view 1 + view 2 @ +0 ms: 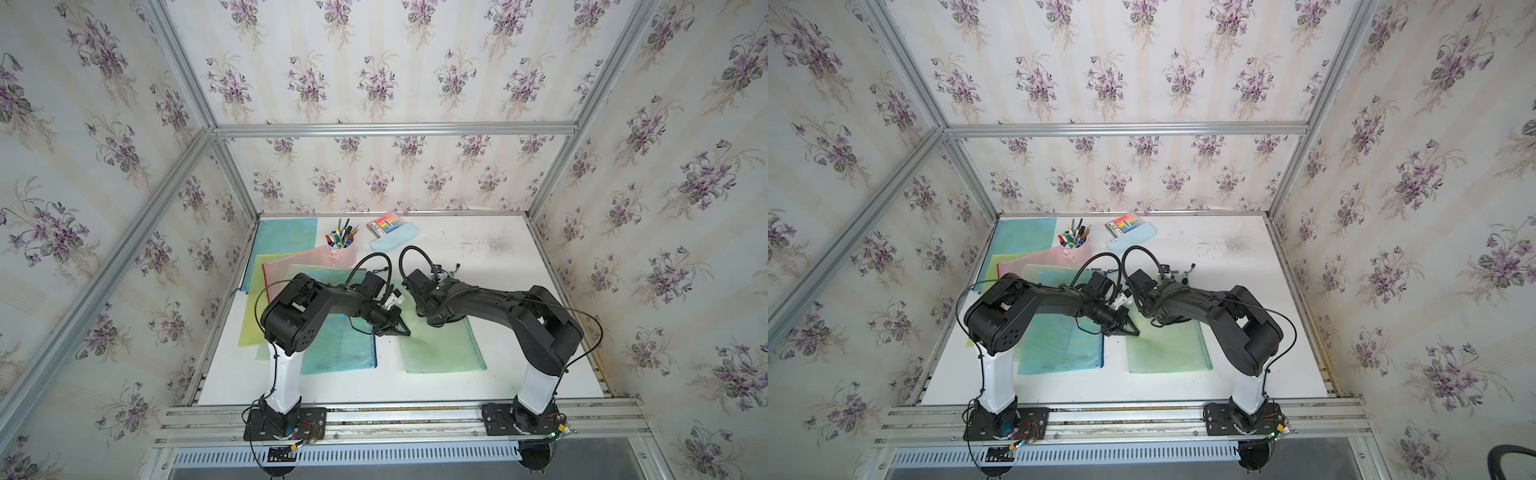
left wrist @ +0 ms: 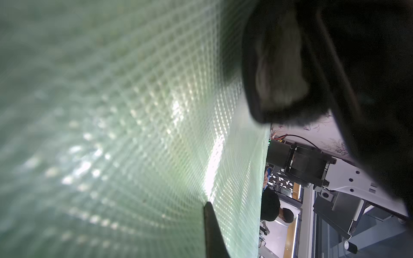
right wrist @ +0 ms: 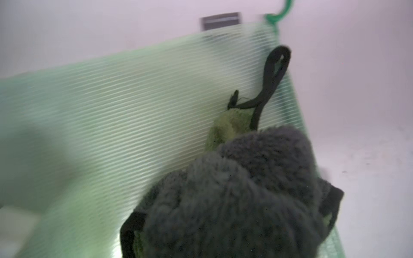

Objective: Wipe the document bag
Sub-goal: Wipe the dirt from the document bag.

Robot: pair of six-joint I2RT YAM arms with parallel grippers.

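— What's on the far left of the worktop (image 1: 498, 386)?

— A loose pile of bags (image 1: 291, 266) in blue, yellow and pink, all overlapping. The front one, a blue bag (image 1: 340, 349), lies partly under the left arm. Behind the pile stands a pen cup (image 1: 343, 245). Just right of it, a box of markers (image 1: 384, 224) touches a pale blue pencil case (image 1: 395, 241).

— And the left claw?

— The left claw (image 1: 401, 330) is together, its tips meeting in a point. It comes down at the left edge of the document bag (image 1: 444, 353). In the left wrist view one fingertip (image 2: 211, 227) lies against the green mesh.

— Where exactly is that document bag?

— It lies flat at the front middle of the worktop, between the two arms. It is just right of the blue bag, with a strip of white showing between them.

— The right claw?

— In both top views it is hidden under its own wrist, over the far end of the document bag. The right wrist view shows the right claw (image 3: 232, 213) clamped on a cloth (image 3: 234, 178). The cloth is fluffy grey with a green side and has a black loop (image 3: 276, 51). It rests on the mesh near the corner with the green zip cord (image 3: 271, 17).

— Further right?

— White worktop, with dark smudges (image 1: 494, 245) towards the back.
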